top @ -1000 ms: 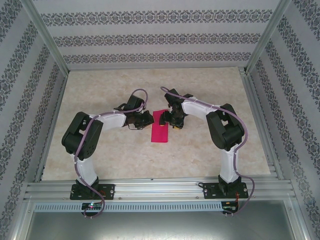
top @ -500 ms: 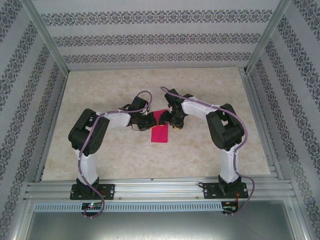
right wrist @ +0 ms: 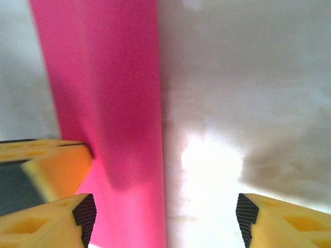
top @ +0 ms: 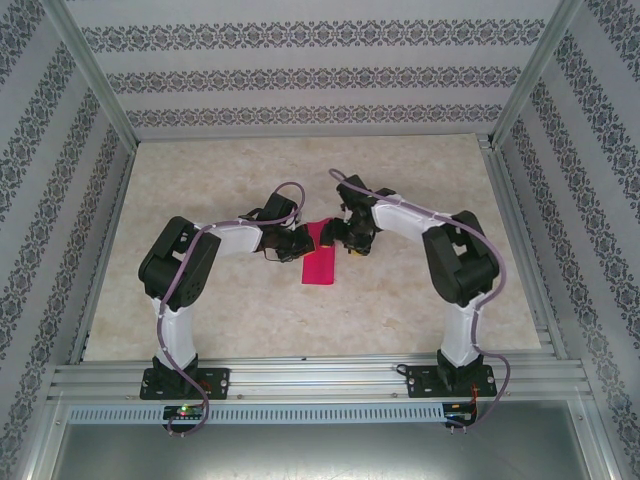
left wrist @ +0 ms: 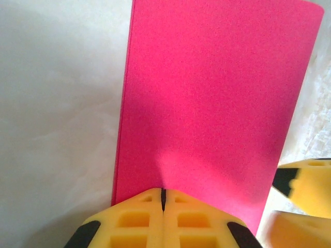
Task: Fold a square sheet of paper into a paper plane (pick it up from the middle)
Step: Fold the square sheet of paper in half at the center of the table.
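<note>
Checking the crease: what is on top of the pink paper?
The left gripper, shut, rests on one edge of the pink paper; the open right gripper straddles another edge. The paper's middle is bare. Whether the left one pinches or only presses is covered by it.

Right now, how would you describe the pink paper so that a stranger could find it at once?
Look at the pale marble-patterned table, at its middle, where the left gripper and the right gripper nearly meet. Between them lies the pink paper, a flat narrow rectangle. It is the only brightly coloured thing on the table.
</note>
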You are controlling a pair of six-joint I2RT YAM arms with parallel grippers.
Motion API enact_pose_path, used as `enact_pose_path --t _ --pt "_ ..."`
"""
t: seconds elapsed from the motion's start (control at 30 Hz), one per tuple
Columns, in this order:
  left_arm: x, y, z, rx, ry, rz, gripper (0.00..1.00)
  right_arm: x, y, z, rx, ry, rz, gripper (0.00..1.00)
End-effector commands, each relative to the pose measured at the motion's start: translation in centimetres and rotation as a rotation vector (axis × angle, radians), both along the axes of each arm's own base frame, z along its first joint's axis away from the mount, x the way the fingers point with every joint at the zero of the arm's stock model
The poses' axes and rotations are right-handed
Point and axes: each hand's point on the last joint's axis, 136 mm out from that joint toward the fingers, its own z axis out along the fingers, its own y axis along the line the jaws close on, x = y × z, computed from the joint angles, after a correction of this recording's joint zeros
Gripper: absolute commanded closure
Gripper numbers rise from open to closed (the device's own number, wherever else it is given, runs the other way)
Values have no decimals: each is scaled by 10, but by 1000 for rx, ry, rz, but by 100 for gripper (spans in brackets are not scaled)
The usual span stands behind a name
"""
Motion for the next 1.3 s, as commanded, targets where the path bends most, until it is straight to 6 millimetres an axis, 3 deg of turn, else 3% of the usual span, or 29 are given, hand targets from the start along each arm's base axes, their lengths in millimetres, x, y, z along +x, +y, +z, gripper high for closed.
enact_pose_path --t 0.0,0.13,0.2,0.3,0.57,0.97,1.1,1.27 --pt "-14 7 -23 70 57 -12 97 17 11 52 193 -138 -12 38" --pt "-14 7 -24 70 57 -13 97 13 36 57 391 -135 4 70" --pt "-14 6 -23 67 55 -14 97 10 44 50 438 -116 6 79" --pt "-14 6 -24 65 58 -14 97 4 50 36 455 -77 26 87" --pt "-13 3 -25 61 61 -21 96 -4 47 3 437 -20 47 90" --pt "-16 5 -29 67 73 -22 98 -32 19 -55 331 44 56 89" --pt "-18 6 -32 69 77 -21 98 -33 12 -55 292 33 60 89" --pt "-18 5 -31 65 78 -21 98 -22 31 -8 421 -61 98 88"
